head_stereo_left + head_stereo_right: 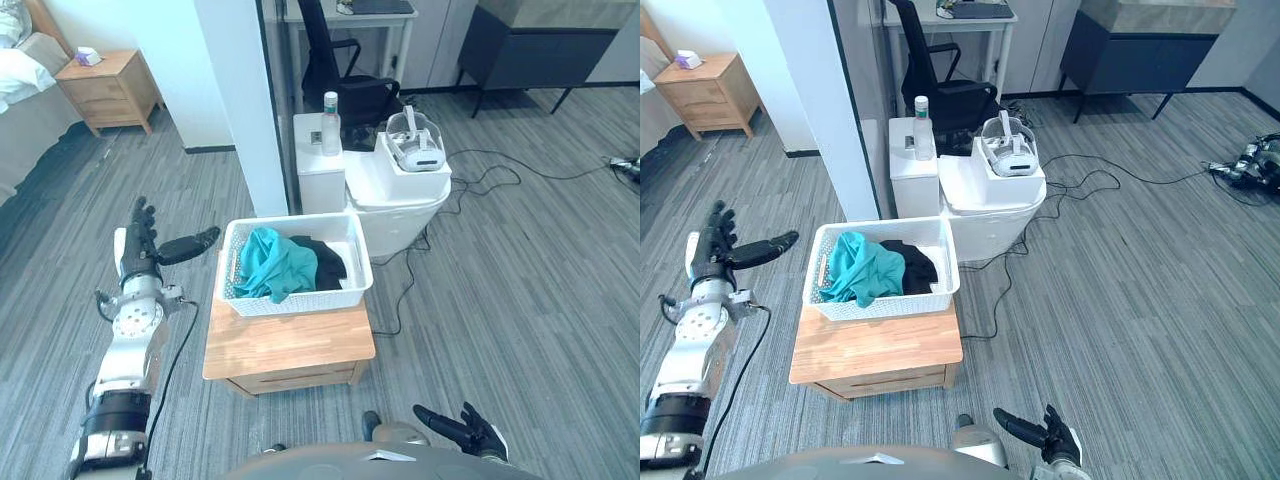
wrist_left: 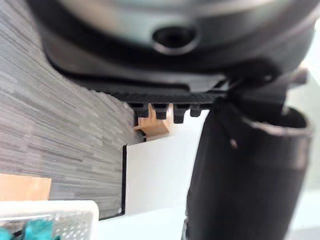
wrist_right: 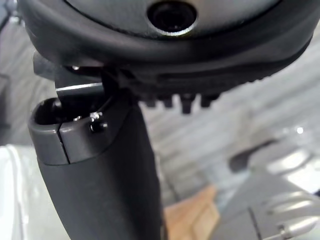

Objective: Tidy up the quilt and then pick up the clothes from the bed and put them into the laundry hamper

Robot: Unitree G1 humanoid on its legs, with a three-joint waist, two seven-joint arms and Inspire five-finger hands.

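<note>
The hamper (image 1: 300,298) on the counter (image 1: 290,345) is open from above; the clothes (image 1: 275,262) heaped in it take up its left and middle. Close behind it a pillar (image 1: 245,100), a cabinet (image 1: 320,180) with a bottle (image 1: 331,125) on top, and a white unit (image 1: 400,205) carrying a headset (image 1: 418,145) block the far side. Left of the counter the floor (image 1: 520,300) is bare; the left hand (image 1: 140,250) hangs there with fingers straight, apart from the hamper. To the right the floor is open too, apart from cables (image 1: 470,185) trailing past the counter's rear corner. The right hand (image 1: 465,428) is low at front right, fingers spread. The nightstand (image 1: 108,90) and bed (image 1: 25,110) stand side by side, far left.
</note>
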